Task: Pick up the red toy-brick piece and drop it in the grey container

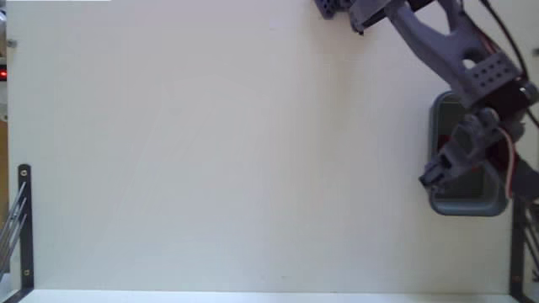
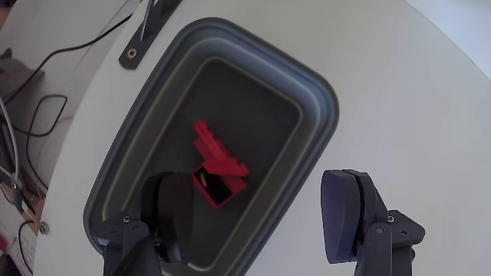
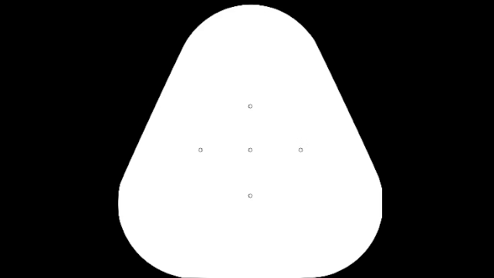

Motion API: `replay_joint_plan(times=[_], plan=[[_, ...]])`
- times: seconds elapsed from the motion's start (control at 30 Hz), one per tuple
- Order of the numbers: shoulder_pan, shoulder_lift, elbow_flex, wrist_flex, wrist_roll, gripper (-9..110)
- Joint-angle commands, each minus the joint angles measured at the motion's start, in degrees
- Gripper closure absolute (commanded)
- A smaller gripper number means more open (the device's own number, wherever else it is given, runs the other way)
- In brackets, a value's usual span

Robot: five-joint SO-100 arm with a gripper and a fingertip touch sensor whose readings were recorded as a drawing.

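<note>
In the wrist view the red toy-brick piece [image 2: 219,165] lies on the dark floor of the grey container [image 2: 316,101], free of the fingers. My gripper [image 2: 257,218] hangs open just above it. The left finger [image 2: 167,211] is over the container's inside and the right finger [image 2: 347,215] is over the white table beyond the rim. In the fixed view the gripper [image 1: 431,177] hovers over the grey container [image 1: 461,207] at the right side of the table. The arm hides the brick there.
The white table [image 1: 236,160] spreads wide to the left of the container. Black metal brackets stand at the table's edges [image 1: 24,223] [image 1: 516,244], one close to the container [image 2: 146,32]. Cables [image 2: 42,103] hang past the table's edge.
</note>
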Motion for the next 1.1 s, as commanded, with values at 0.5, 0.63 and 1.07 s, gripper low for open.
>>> replay_joint_plan(times=[0.5,0.63,1.07], plan=[[9.9,17.6,12.7,0.0,0.2,-9],[12.2,20.7,15.8,0.0,0.2,-9],[20.3,31.2,26.2,0.0,0.2,-9]])
